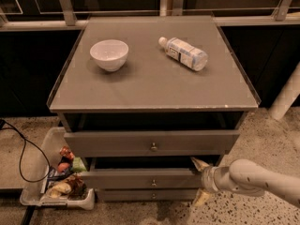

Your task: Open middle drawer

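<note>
Because the middle drawer (136,178) sits low at frame centre, tucked under the protruding top drawer (117,143), the claw (200,182) hangs at its right end, lower right, released, fingers spread, grasping nothing. Knob (153,183) untouched. Judgement: side approach, hooking the front edge. Bowl (109,54) and bottle (183,53) lie above on the bench (150,90).
</note>
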Available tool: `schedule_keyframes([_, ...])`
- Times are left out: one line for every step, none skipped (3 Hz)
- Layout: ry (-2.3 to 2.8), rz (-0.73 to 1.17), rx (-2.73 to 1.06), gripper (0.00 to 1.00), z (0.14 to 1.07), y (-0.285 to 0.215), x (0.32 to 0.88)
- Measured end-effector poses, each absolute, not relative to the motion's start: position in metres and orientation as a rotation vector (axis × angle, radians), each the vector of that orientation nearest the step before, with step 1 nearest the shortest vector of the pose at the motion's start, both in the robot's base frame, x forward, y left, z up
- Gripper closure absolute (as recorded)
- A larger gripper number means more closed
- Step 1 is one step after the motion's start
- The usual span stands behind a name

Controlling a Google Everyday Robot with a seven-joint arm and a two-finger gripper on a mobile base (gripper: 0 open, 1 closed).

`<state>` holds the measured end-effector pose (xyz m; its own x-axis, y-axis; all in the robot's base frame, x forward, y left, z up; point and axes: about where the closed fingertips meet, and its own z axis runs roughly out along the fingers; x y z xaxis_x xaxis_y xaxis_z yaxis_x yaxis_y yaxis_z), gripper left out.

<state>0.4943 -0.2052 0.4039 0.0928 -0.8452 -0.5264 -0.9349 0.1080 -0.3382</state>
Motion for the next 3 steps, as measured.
schedule_keyframes([1.757,0.181,-1.742,0.00,0.4038,-0.2052,0.4943])
schedule_keyframes([1.757,0.181,-1.742,0.19,0.4038,-0.2051,0.4943])
schedule_keyframes([1.757,0.181,-1.742,0.42,0.4038,-0.2051,0.4943])
